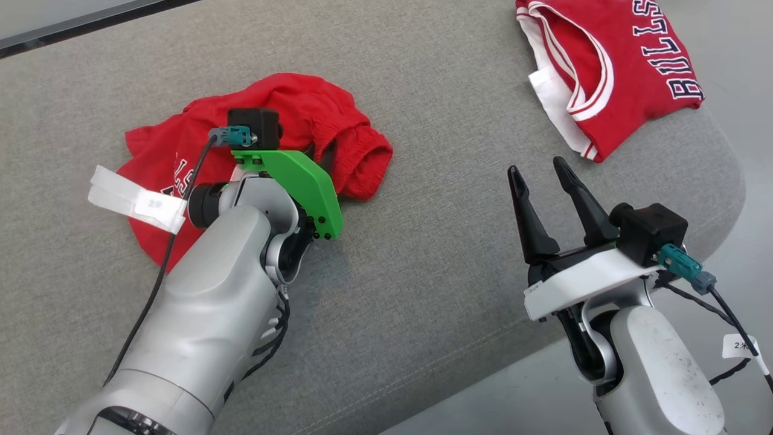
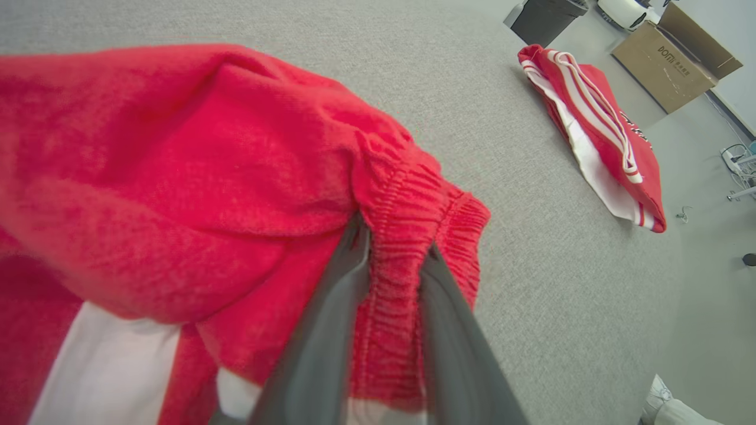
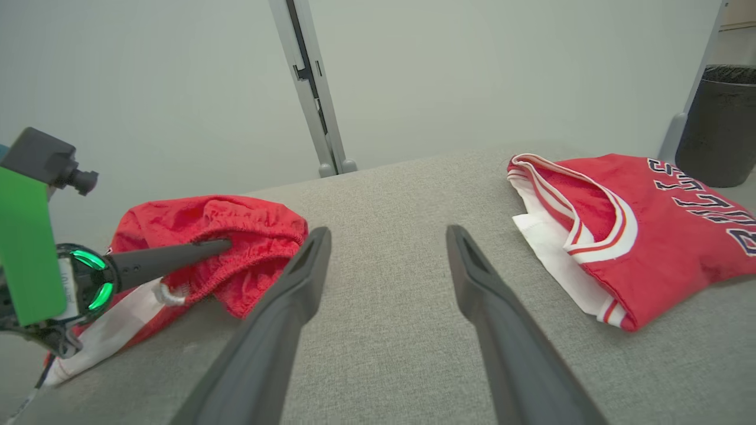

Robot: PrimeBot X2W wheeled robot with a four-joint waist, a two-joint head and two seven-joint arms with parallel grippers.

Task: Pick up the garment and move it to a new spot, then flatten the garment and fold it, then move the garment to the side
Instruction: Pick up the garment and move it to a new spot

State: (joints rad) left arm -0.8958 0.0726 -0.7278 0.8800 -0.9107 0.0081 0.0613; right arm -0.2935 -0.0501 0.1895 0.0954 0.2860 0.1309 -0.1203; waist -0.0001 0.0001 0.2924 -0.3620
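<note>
Left pincer [image 2: 394, 239] pinching garment [image 2: 177, 177], crumpled red (elasticated)

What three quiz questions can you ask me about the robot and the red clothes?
1. True or false: the left claw is pinching the stretchy edge of the crumpled red garment.
2. Pick one. The right claw is: A) open and empty, B) shut on a sock, C) holding a cup.
3. Fill in: the word on the folded jersey is ____.

Key: 1 true; 2 A; 3 BULLS.
</note>
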